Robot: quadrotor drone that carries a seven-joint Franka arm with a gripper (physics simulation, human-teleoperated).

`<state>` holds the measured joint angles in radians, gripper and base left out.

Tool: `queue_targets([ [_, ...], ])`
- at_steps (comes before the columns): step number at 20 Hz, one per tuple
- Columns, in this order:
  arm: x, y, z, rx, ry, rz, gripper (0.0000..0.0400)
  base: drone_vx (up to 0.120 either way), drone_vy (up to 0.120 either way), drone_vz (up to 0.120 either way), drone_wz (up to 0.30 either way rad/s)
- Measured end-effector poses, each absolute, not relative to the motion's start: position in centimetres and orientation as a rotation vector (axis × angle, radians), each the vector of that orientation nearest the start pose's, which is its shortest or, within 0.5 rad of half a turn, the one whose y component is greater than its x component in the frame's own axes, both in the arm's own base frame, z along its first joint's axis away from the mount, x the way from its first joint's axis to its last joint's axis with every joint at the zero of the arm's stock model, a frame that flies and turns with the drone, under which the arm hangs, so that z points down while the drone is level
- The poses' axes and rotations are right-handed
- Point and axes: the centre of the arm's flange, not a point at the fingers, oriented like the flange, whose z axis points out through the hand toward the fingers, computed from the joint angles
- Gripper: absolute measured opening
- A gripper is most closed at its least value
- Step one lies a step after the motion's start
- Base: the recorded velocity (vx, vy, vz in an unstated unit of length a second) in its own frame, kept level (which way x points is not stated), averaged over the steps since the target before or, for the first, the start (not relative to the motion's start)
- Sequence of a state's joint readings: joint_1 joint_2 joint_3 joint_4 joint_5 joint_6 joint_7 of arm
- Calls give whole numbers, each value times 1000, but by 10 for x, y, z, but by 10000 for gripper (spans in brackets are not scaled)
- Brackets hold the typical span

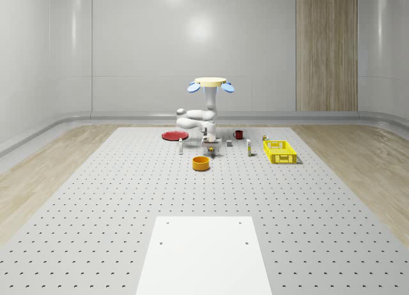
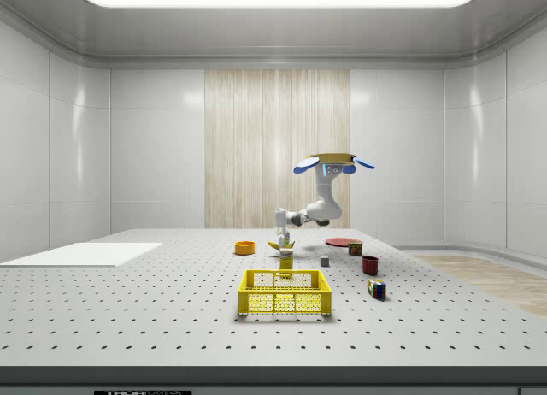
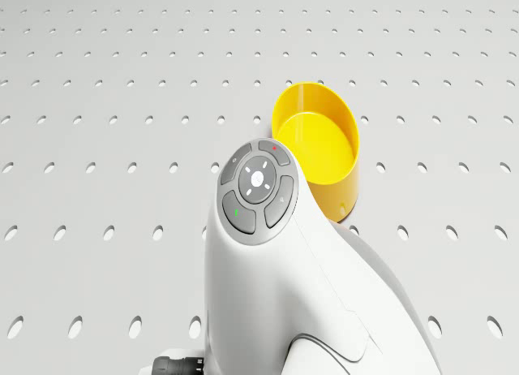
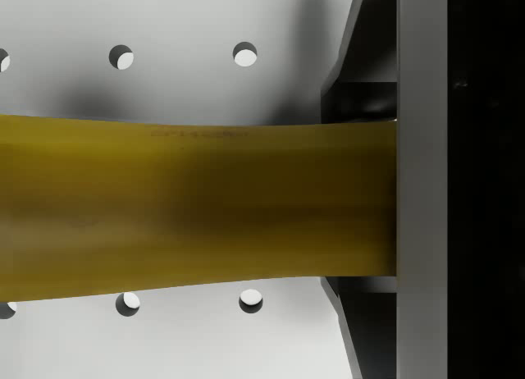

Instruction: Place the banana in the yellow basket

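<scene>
The perforated table [image 1: 96, 205] spans the floor, with a plain white panel [image 1: 204, 257] set in it at the near edge in the whole-scene view. The drone [image 1: 210, 84] hovers above the middle of the object cluster, rotors tilted, well clear of the surface; the arm [image 1: 198, 119] hangs below it, folds toward the whole-scene view's left and then drops down. The yellow basket [image 1: 280, 152] sits on the table to the whole-scene view's right of the robot, apart from it; in the side view it is the nearest item [image 2: 285, 292], with the arm behind it. A red plate [image 1: 173, 136] lies to the left behind the arm, an orange bowl [image 1: 201, 163] sits just in front of the gripper, and the drone view shows that bowl [image 3: 316, 144] just past the arm's wrist housing. A dark red mug [image 1: 239, 134] stands right of the arm, and a small multicoloured cube [image 2: 376, 288] sits near the basket in the side view. The gripper [image 1: 209, 147] is low, near the table. In the wrist view the banana [image 4: 197, 207] runs across between the fingers, one finger pad [image 4: 420, 182] pressed against its side, so the gripper is closed on the banana. The banana [image 2: 283, 244] is held just above the table, not in the basket.
</scene>
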<state>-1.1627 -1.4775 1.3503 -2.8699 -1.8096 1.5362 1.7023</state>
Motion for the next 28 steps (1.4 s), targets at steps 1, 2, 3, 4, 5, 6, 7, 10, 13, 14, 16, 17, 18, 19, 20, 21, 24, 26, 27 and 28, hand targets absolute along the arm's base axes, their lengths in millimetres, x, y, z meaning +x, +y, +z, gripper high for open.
queue_targets([
  [1,307,0,492,-4,1,802,193,-40,40,120,0],
  [2,307,0,489,-4,1,799,193,-120,120,120,0],
  [3,307,0,487,-4,2,797,193,-120,120,120,0],
  [4,307,0,485,-4,2,795,193,-120,120,120,0],
  [5,307,0,483,-4,2,793,193,-120,120,120,0],
  [6,307,0,482,-4,2,791,193,-120,120,120,0],
  [7,307,0,481,-4,2,790,193,-120,120,120,0],
  [10,307,0,479,-4,2,786,193,-120,120,120,0],
  [13,307,0,478,-4,2,786,193,-53,120,93,0],
  [14,307,0,478,-4,2,786,193,0,120,0,0],
  [16,307,0,477,-4,3,786,193,0,120,20,0],
  [17,307,0,477,-4,3,786,193,0,120,120,0],
  [18,307,0,477,-4,3,786,193,0,120,120,0],
  [19,307,0,477,-4,3,786,193,0,120,120,0],
  [20,307,0,477,-4,3,786,193,0,120,120,0],
  [21,307,0,477,-4,3,786,193,0,120,120,0],
  [24,307,0,477,-4,3,786,193,0,120,67,0],
  [26,307,0,477,-4,3,786,193,0,120,20,0],
  [27,307,0,477,-4,3,786,193,0,120,120,0],
  [28,307,0,477,-4,3,786,193,0,120,120,0],
])
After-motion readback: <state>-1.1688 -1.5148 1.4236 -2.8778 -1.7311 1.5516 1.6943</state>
